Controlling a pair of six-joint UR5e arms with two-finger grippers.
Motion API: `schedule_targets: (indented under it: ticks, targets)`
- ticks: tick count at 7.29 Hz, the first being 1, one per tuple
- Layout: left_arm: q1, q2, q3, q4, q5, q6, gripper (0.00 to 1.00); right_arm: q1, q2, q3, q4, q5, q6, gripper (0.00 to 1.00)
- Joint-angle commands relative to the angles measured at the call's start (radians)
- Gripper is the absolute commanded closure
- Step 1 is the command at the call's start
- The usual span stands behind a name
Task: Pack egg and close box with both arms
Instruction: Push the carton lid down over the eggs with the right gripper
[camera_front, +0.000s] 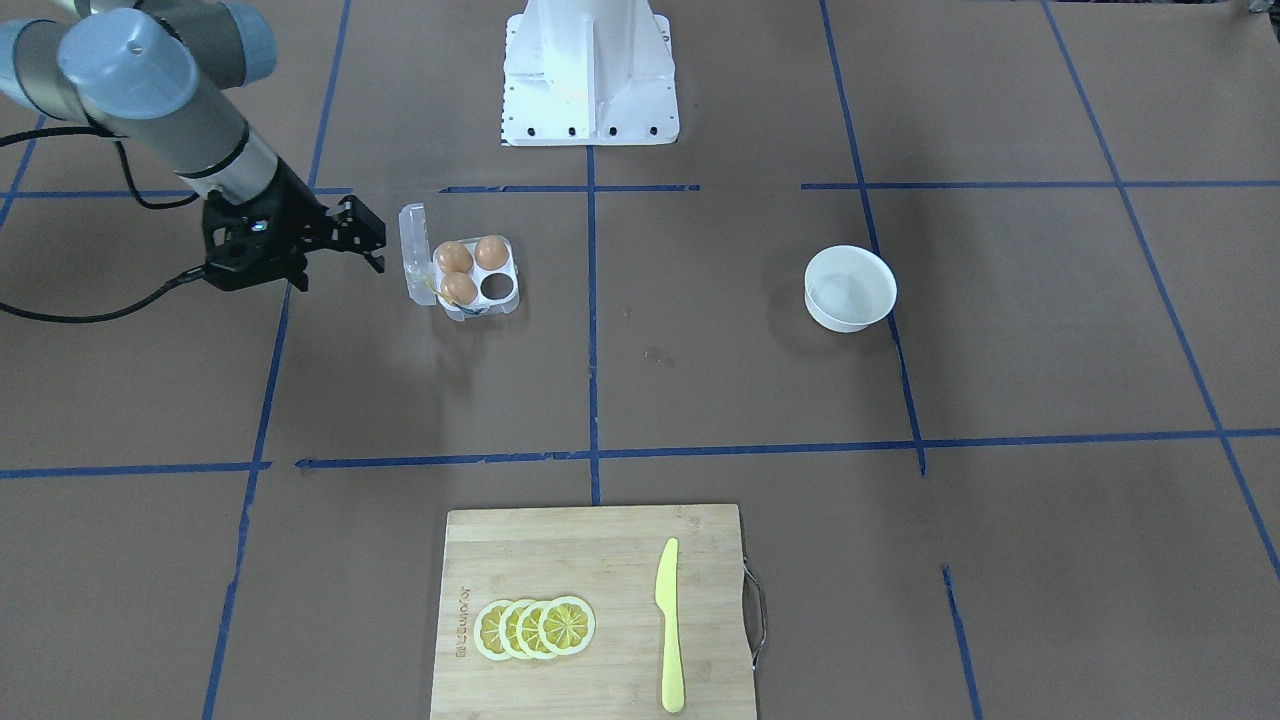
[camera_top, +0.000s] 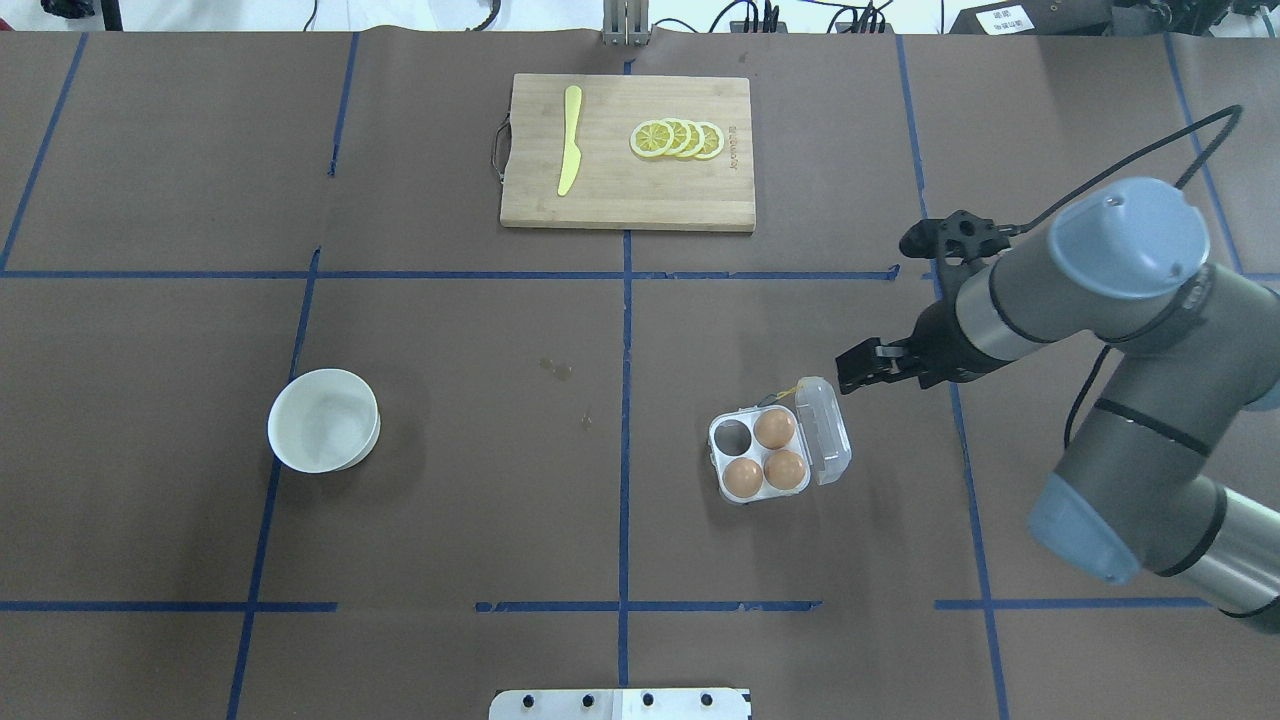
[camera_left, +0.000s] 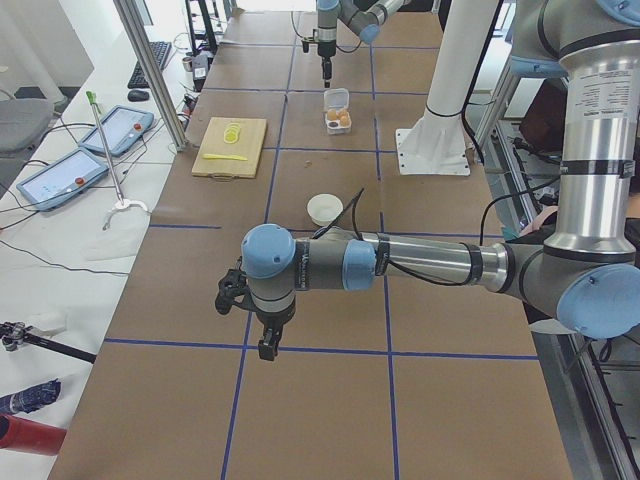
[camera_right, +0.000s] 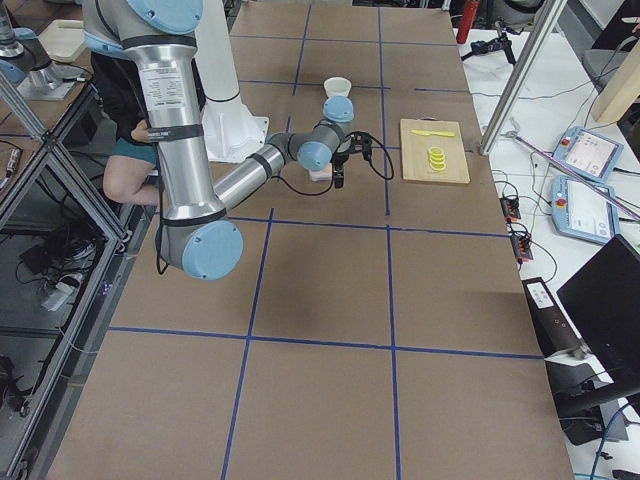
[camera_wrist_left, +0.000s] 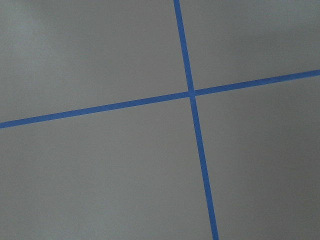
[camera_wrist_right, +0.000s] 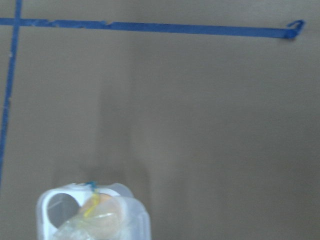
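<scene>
**Right arm** (camera_top: 1100, 300): comes in on the box's lid side and is by far the nearer arm. The right gripper (camera_top: 860, 367) hovers just outside the lid, near the lid's end farther from the robot. It does not touch the lid and carries nothing; its fingers are spread wide open.

**Left arm** (camera_left: 420, 262): well away from the box, beyond the white bowl (camera_top: 275, 425). The left gripper (camera_left: 268, 345) hangs over bare table; open or closed cannot be told.

**Box** (camera_top: 716, 455): on the table, open, with its hinge edge towards the right arm.

**Lid** (camera_top: 828, 432): clear and roughly upright, standing between the cells and the right gripper. To close, I judge it must swing away from that gripper.

**Eggs** (camera_top: 774, 428): three seated in the box. The empty cell (camera_top: 732, 436) is in the row away from the lid.
</scene>
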Motion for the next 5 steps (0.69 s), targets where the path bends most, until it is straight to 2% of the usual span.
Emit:
schedule_targets:
  ticks: [1,3,5]
  targets:
    - [0.000,-0.001,-0.001,0.000,0.000,0.000,0.00,-0.093,0.109,-0.021,-0.010,-0.083,0.136,0.00]
    - [0.000,-0.001,0.001,0.000,0.000,0.000,0.00,-0.092,0.106,-0.021,-0.013,-0.083,0.139,0.00]
    - [0.000,-0.001,0.002,0.000,0.000,0.002,0.00,-0.071,0.106,-0.015,-0.081,-0.082,0.138,0.00]
